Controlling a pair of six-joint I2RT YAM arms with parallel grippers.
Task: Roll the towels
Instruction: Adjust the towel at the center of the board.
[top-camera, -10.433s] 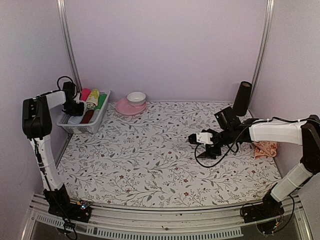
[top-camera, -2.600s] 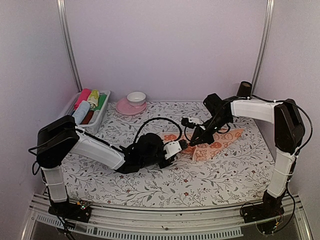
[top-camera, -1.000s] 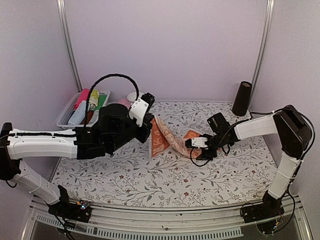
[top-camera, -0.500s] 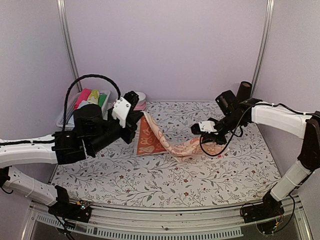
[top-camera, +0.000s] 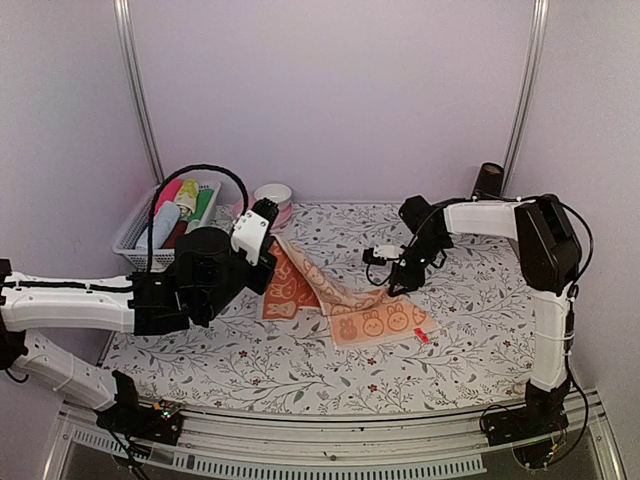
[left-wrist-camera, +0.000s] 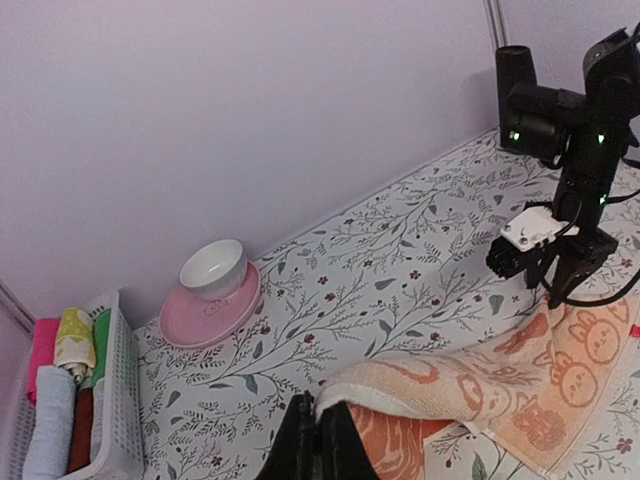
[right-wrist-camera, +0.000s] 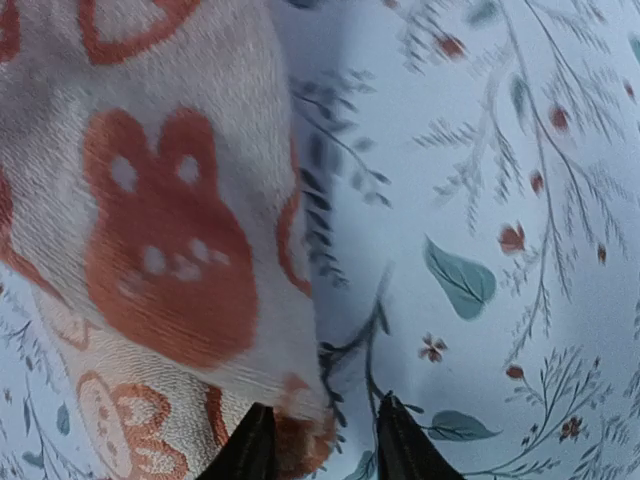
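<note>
Floral-sheeted desk (top-camera: 300, 370): peach towel (top-camera: 380, 322) mid-desk, left end raised; white basket (top-camera: 130, 240) far-left corner; pink plate (left-wrist-camera: 205, 322) far edge; black cylinder (top-camera: 487, 178) far-right corner.

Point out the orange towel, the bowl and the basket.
orange towel (top-camera: 375, 320): top view, on its flat bunny-printed part.
bowl (left-wrist-camera: 213, 268): left wrist view, on its white inside.
basket (left-wrist-camera: 120, 400): left wrist view, on its mesh side wall.

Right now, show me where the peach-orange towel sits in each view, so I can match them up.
Top external: peach-orange towel mid-table, running from the left end effector toward the near right.
Left wrist: bottom centre to right edge, one end pinched in that end effector.
Right wrist: fills the left half.
Shared landmark: the floral table sheet under it in all three.
</note>
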